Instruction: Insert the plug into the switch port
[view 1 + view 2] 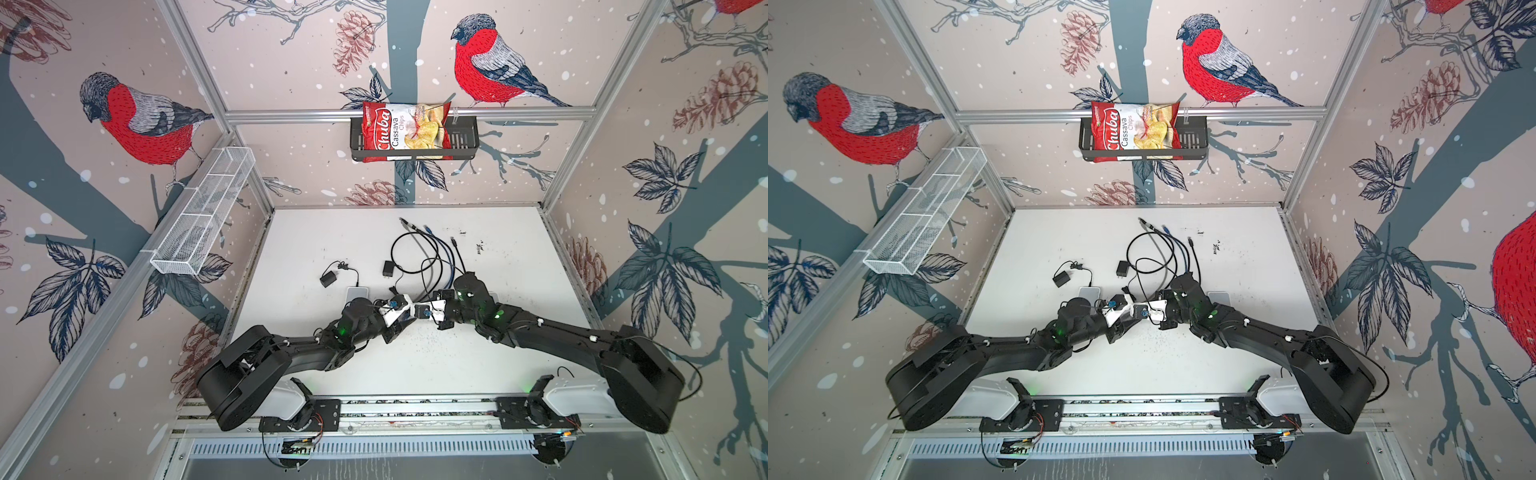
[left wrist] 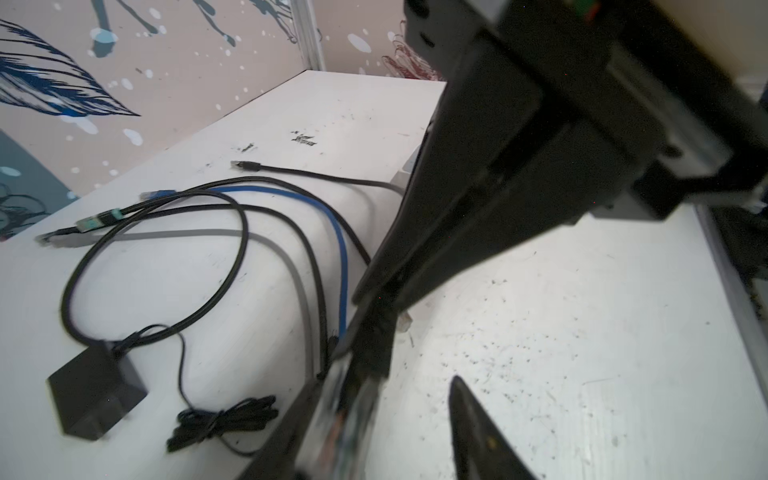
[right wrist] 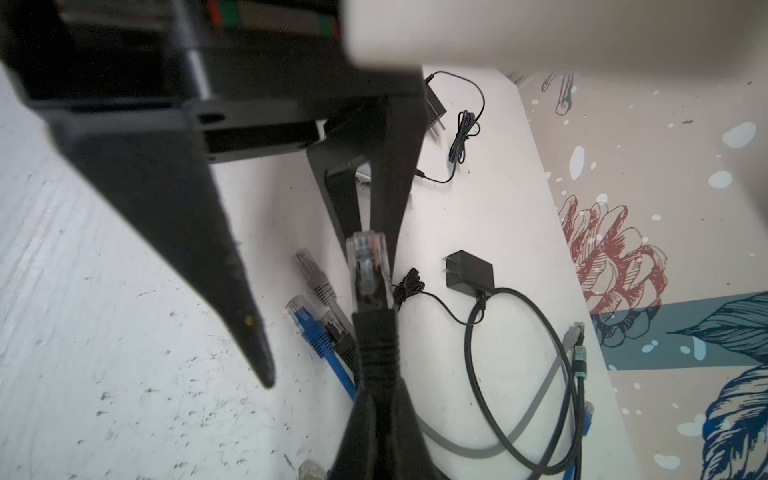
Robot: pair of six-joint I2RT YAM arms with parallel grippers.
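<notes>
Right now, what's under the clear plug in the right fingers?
A grey plug, a blue plug and a black plug lie on the table. Their cables vanish behind the held cable and right fingers.

Clear, black-sleeved plug (image 3: 368, 262); blue cable (image 2: 343, 257); grey cable (image 2: 187, 233); white table (image 1: 519, 270) with dark speckles; red chip bag (image 1: 386, 129); pinkish walls (image 1: 291, 62) patterned with red-breasted birds

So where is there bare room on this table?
Bare: the near tabletop strip along the front rail; the far-left corner behind the left power adapter; the right side beyond the cable tangle. Crowded: the middle, around that tangle.
</notes>
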